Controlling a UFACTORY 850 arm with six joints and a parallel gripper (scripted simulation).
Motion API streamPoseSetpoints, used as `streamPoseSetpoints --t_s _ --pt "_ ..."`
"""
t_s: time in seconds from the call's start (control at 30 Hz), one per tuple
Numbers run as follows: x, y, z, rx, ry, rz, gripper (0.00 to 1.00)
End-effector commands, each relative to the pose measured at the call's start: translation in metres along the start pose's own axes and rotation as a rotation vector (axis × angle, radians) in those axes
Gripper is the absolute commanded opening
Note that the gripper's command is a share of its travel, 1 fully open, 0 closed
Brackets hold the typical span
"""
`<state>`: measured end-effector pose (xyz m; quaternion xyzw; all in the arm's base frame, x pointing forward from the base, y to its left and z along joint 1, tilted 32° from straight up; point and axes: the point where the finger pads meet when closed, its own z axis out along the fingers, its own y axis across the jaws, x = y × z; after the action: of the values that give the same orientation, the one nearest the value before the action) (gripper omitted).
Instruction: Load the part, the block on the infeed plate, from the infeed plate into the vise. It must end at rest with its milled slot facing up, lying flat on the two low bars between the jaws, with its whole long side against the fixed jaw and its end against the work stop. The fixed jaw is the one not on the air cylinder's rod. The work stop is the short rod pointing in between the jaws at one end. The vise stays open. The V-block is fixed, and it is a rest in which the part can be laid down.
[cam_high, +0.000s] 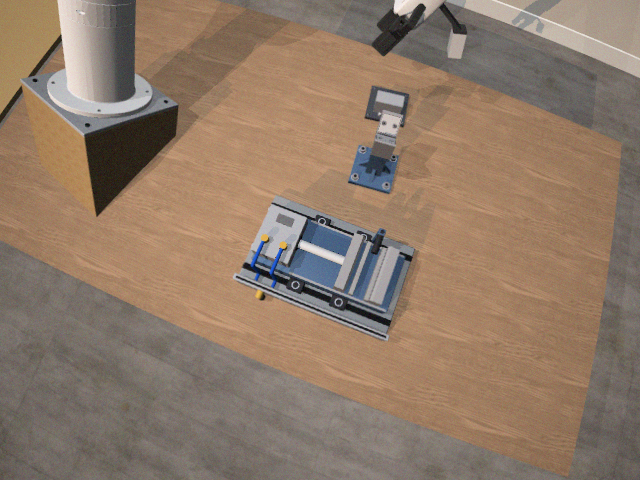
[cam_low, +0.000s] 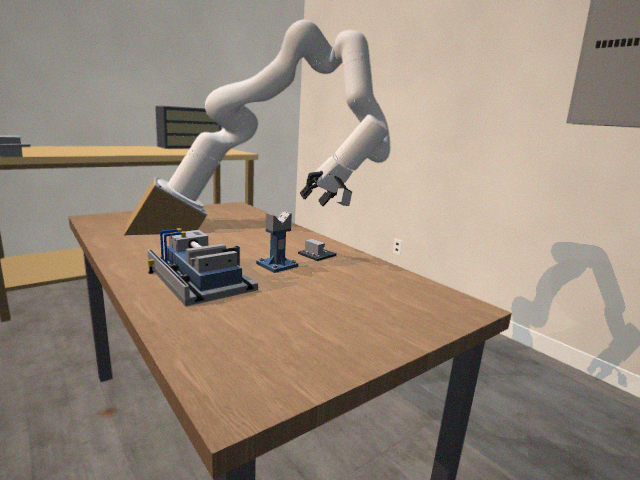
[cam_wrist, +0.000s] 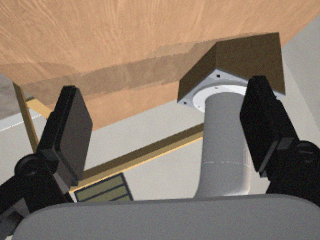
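The part is a small grey block lying on the dark infeed plate at the far side of the table; it also shows in the exterior view. I cannot make out its slot. The vise stands open in the middle of the table, with the moving jaw on the white rod, the fixed jaw on the right and the work stop at the far end. My gripper is open and empty, high in the air above and beyond the plate, tilted.
The V-block stands on a blue base between the infeed plate and the vise. The arm's pedestal is at the table's left corner. In the wrist view the fingers frame the table top and the pedestal.
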<state>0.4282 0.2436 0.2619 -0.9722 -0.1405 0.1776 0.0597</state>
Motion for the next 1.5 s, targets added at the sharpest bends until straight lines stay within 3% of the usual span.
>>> streamPoseSetpoints --t_s 0.0,0.6,0.7,1.03,1.13,1.17,1.23,1.47 --pt "0.0 0.0 -0.001 0.0 0.002 0.0 1.0" --pt "0.0 0.0 -0.001 0.008 0.006 0.016 1.0" --pt "0.0 0.001 -0.007 0.078 0.043 0.169 1.0" --pt "0.002 0.007 -0.023 0.249 0.112 0.534 1.0" --pt "0.002 0.008 -0.024 0.258 0.115 0.553 1.0" --pt "0.003 0.011 -0.029 0.312 0.13 0.665 1.0" --pt "0.004 0.012 -0.031 0.328 0.134 0.699 1.0" --pt "0.007 0.023 -0.046 0.465 0.16 0.973 1.0"
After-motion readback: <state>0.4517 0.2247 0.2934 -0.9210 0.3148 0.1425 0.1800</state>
